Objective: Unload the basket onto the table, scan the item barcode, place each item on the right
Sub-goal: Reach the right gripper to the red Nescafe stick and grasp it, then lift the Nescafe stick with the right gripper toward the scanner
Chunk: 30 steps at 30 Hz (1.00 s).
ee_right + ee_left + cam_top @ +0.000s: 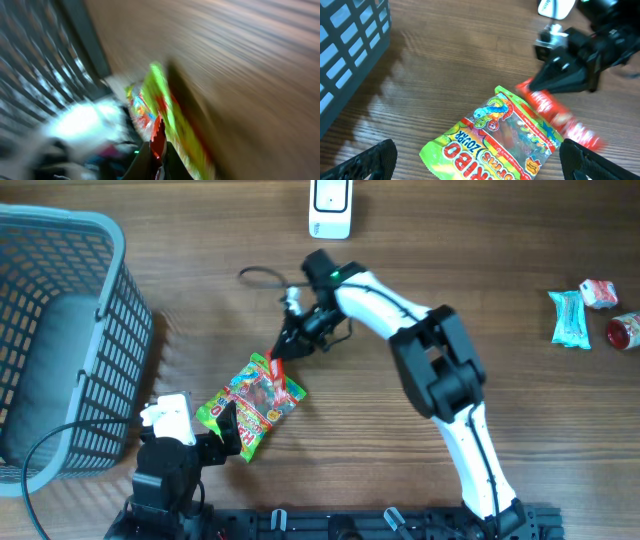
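My right gripper [283, 353] is shut on the end of a thin red packet [284, 374], the item, just past the far corner of a green Haribo gummy bag [252, 402]. In the right wrist view the red serrated edge [158, 136] sticks out between the shut fingers [156, 162]; that view is motion-blurred. The left wrist view shows the red packet [555, 112] blurred beside the bag [495, 140], with the right gripper [536, 91] on it. My left gripper [482, 167] hangs open over the bag, holding nothing. A white scanner [330, 205] stands at the far edge. No barcode shows.
A grey plastic basket [60, 330] fills the left side. At the far right lie a light blue packet [570, 318], a small white and red packet [600, 293] and a red can [625, 331]. A black cable [262, 277] loops near the right wrist.
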Tool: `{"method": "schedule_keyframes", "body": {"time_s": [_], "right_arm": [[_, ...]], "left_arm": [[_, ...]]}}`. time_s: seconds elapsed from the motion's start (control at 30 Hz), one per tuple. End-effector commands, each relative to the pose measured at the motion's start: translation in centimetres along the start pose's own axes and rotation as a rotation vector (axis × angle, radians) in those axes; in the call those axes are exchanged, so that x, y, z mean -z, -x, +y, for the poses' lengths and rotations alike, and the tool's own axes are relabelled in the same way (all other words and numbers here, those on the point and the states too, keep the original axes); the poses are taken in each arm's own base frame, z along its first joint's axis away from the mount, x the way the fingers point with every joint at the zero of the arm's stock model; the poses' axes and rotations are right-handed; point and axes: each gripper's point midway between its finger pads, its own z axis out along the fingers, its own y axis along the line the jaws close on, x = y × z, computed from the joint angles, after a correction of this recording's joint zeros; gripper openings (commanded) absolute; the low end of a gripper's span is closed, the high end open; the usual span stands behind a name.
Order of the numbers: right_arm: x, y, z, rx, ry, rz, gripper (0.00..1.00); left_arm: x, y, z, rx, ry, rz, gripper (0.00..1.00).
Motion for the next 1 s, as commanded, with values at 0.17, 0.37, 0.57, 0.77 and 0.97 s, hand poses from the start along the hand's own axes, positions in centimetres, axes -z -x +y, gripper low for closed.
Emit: {"method": "schedule_keyframes", "body": {"time_s": [0.17, 0.37, 0.57, 0.77, 0.97], "right_arm": [[7.1, -4.9, -1.6, -1.104, -0.024, 0.102, 0.04], [7.5, -6.0, -1.8, -1.198, -0.049, 0.129, 0.04], [7.6, -7.2, -2.0, -1.187, -0.081, 0.155, 0.04], [7.8, -6.9, -5.2, -0.993, -0.229, 0.060, 0.04], [8.9, 1.6, -8.5, -0.497, -0.338, -0.274, 0.04]], "left_arm": [[-0.1, -0.2, 0.0, 0.008, -0.007, 0.001, 1.00], [-0.1, -0.2, 0.0, 0.008, -0.007, 0.001, 1.00], [-0.1, -0.2, 0.0, 0.008, -0.007, 0.001, 1.00], [-0.1, -0.2, 0.0, 0.008, -0.007, 0.001, 1.00], [-0.1, -0.2, 0.0, 0.008, -0.007, 0.001, 1.00]]}}
